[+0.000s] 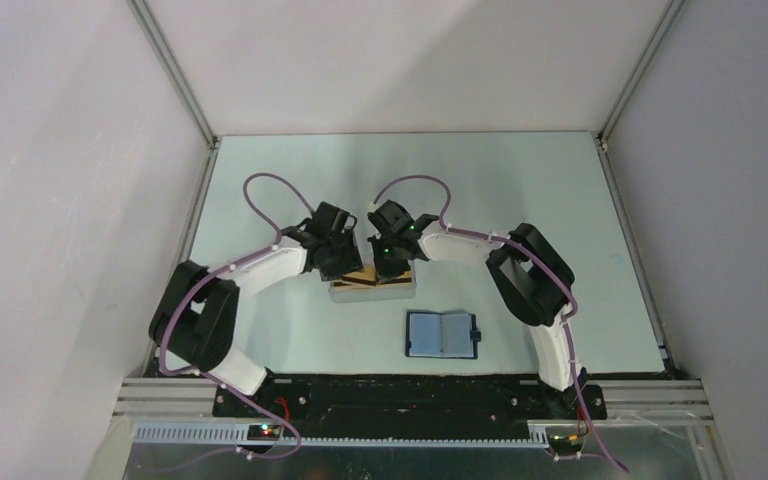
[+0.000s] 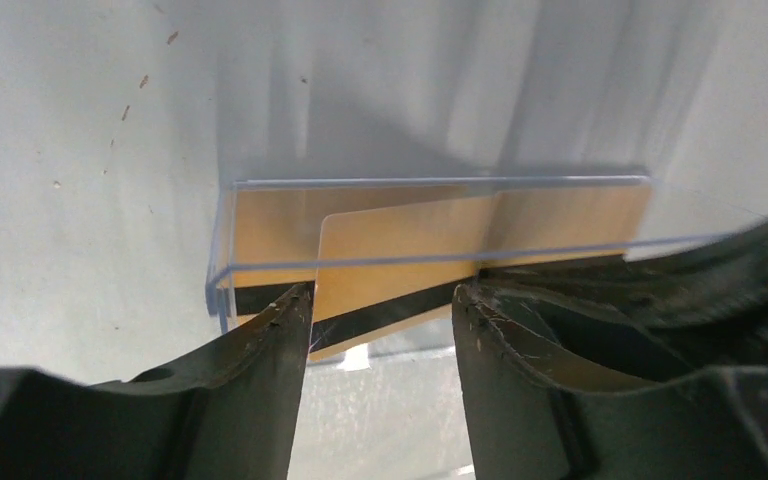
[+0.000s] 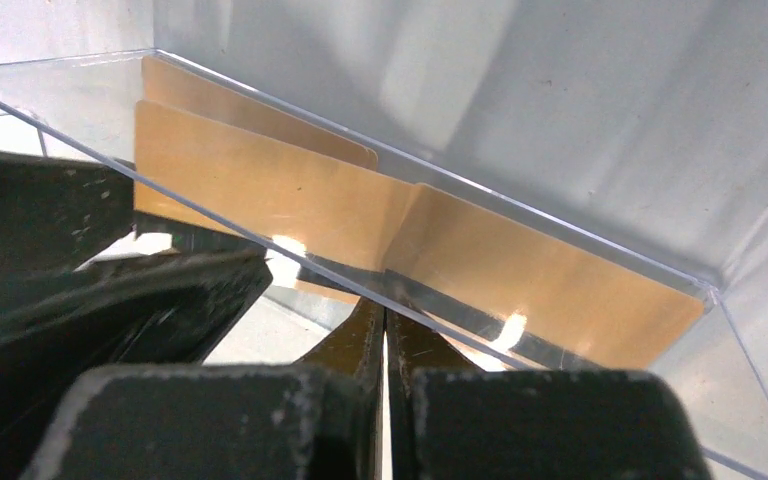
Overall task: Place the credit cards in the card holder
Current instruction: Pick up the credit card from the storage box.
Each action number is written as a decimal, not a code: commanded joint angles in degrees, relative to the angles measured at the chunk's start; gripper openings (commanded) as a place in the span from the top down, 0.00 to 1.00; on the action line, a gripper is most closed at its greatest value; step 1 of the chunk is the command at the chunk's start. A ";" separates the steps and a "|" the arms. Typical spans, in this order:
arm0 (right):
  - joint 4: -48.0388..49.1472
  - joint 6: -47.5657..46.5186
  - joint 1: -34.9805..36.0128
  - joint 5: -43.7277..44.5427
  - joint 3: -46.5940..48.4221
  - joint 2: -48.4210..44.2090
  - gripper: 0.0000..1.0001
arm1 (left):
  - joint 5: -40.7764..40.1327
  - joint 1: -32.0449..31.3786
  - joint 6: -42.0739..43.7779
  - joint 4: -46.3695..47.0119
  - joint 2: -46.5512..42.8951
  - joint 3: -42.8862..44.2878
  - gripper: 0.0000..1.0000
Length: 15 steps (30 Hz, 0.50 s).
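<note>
You're at the pick in the tray (image 2: 222,250): left gripper (image 2: 380,300) fingers apart astride a credit card (image 2: 400,245), right gripper (image 3: 385,320) fingers together; pinch, then lift.

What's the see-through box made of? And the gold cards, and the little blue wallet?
The see-through rectangular box looks like hard clear plastic: thin, glossy walls you can see through. The thin gold-tan cards seem smooth plastic, catching bright glints, with a dark stripe. The small navy folding wallet is too far off to tell, maybe leather or fabric.
</note>
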 commanded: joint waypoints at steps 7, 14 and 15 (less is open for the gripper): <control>0.70 0.21 -0.80 -2.82 -1.36 0.30 1.00 | 7.12 0.37 1.23 1.38 -7.35 1.79 0.48; 1.11 0.44 -1.17 -4.17 -1.77 0.50 1.00 | 8.02 0.14 1.44 1.32 -4.30 2.02 0.52; 1.22 0.48 -1.23 -4.27 -1.85 0.45 1.00 | 7.91 0.11 1.44 1.36 -4.25 2.03 0.54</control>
